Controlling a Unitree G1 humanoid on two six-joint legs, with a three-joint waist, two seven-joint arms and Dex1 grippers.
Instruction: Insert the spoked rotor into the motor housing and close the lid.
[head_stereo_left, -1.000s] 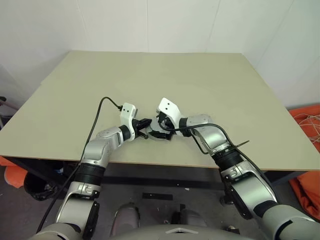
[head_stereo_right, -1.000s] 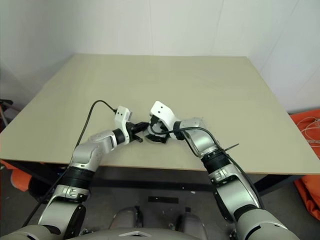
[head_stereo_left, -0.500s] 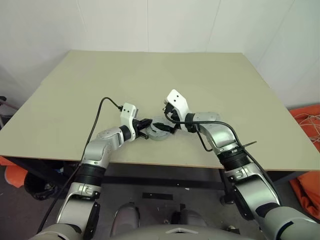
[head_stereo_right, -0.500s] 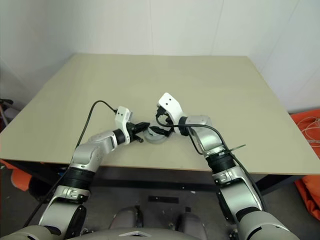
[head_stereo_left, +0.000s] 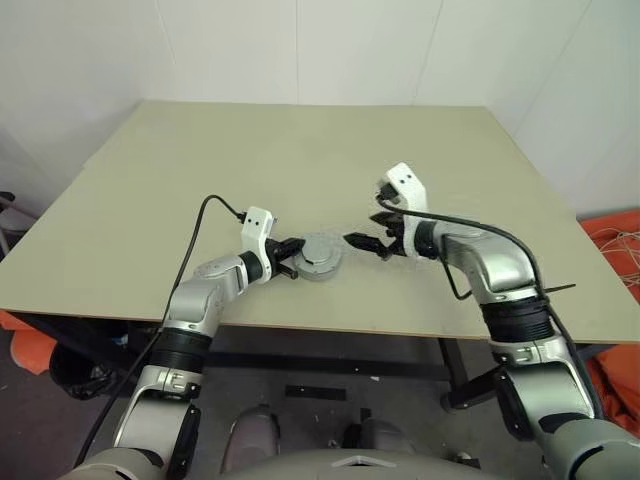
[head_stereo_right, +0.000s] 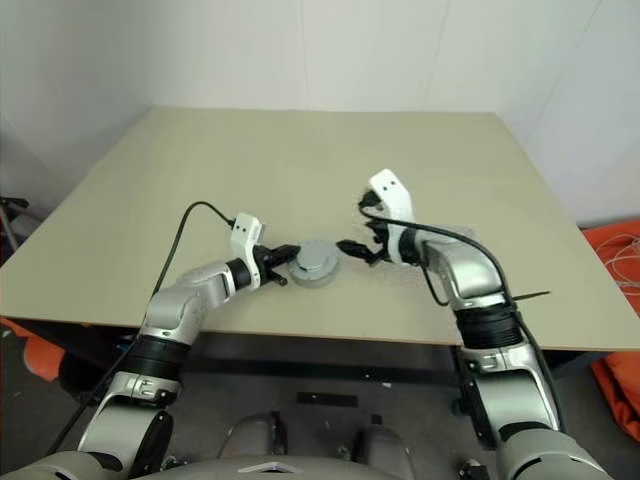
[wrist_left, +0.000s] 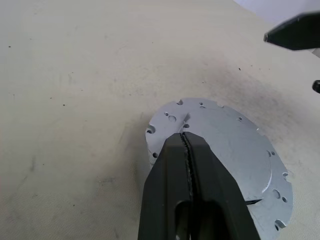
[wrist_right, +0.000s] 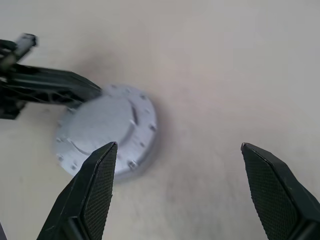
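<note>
The motor housing (wrist_right: 146, 156) sits near the table's front edge with the lid (head_stereo_left: 321, 254), a flat silver disc with small holes round its rim, lying on top of it. The spoked rotor is hidden. My left gripper (head_stereo_left: 294, 262) is shut with nothing between its fingers. Its tips (wrist_left: 184, 139) lie over the lid's (wrist_left: 230, 150) left edge; I cannot tell whether they touch it. My right gripper (head_stereo_left: 366, 244) hangs open and empty a short way to the right of the housing, above the table, pointing back at it. In the right wrist view the lid (wrist_right: 100, 131) shows beyond the right gripper (wrist_right: 178, 146).
The beige table (head_stereo_left: 300, 160) stretches far back and to both sides of the housing. A black cable (head_stereo_left: 200, 225) loops from the left wrist over the table's front left. An orange thing (head_stereo_left: 610, 250) lies on the floor off the right edge.
My right gripper has pulled away from the housing, to the right and up, still open, uncovering the lid on the housing. The left gripper has stayed shut at the lid's edge.
</note>
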